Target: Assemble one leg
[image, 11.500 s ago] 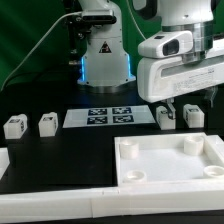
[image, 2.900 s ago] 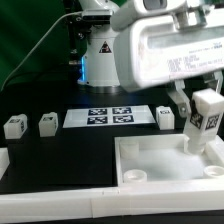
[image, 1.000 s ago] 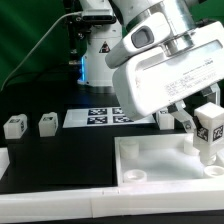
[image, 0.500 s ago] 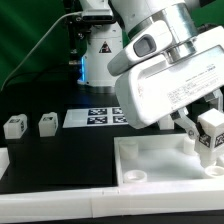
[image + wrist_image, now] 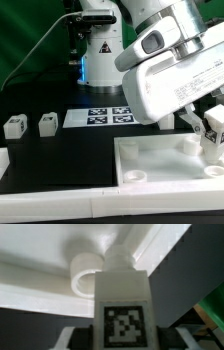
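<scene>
My gripper (image 5: 205,125) is shut on a white leg (image 5: 215,131) with a black-and-white tag, held tilted over the near corner of the white tray (image 5: 150,170) at the exterior view's right. In the wrist view the leg (image 5: 124,291) fills the middle, its tag facing the camera, with a finger (image 5: 70,336) on either side. Its narrow tip points at a round corner socket (image 5: 84,277) of the tray and lies just beside the socket's rim. Two more legs (image 5: 14,126) (image 5: 47,124) stand on the black table at the exterior view's left.
The marker board (image 5: 100,116) lies flat behind the tray. The arm's base (image 5: 100,55) stands at the back. A white rail (image 5: 60,208) runs along the table's front edge. Another tray socket (image 5: 134,172) sits at the near left corner.
The gripper has carried the leg from above the table over to the tray's near right corner, lowering and tilting it; in the last second it shifted further to the exterior view's right.
</scene>
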Robot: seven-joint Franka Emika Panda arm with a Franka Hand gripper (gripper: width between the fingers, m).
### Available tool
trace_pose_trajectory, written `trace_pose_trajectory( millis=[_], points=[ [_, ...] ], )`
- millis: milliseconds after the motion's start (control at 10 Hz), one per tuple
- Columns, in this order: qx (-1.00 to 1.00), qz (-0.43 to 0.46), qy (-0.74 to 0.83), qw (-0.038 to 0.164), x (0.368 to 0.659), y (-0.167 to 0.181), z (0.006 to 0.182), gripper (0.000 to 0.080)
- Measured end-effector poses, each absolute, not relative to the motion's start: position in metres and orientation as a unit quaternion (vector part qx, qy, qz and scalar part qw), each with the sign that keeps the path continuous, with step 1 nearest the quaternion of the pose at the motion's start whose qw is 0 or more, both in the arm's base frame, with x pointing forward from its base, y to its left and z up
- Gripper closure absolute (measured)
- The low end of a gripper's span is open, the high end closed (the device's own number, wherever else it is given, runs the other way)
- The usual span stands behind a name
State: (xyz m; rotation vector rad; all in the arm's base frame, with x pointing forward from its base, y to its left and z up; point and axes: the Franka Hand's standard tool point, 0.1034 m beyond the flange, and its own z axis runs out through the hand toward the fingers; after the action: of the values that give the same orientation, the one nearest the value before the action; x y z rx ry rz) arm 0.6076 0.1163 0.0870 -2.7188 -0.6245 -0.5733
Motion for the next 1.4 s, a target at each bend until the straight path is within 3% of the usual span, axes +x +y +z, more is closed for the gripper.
trace_pose_trajectory(
  millis=[400,600,900,1300,1400],
  points=[
    [-0.935,-0.272,-0.192,0.122,0.615,0.085,0.109,0.0506],
    [-0.933,-0.277,-0.170,0.153,0.612,0.089,0.098,0.0506],
    [-0.934,-0.273,-0.158,0.170,0.609,0.115,0.095,0.0506],
    [-0.936,-0.276,-0.141,0.165,0.616,0.115,0.102,0.0506],
    [-0.938,-0.278,-0.139,0.153,0.618,0.117,0.108,0.0506]
  ],
)
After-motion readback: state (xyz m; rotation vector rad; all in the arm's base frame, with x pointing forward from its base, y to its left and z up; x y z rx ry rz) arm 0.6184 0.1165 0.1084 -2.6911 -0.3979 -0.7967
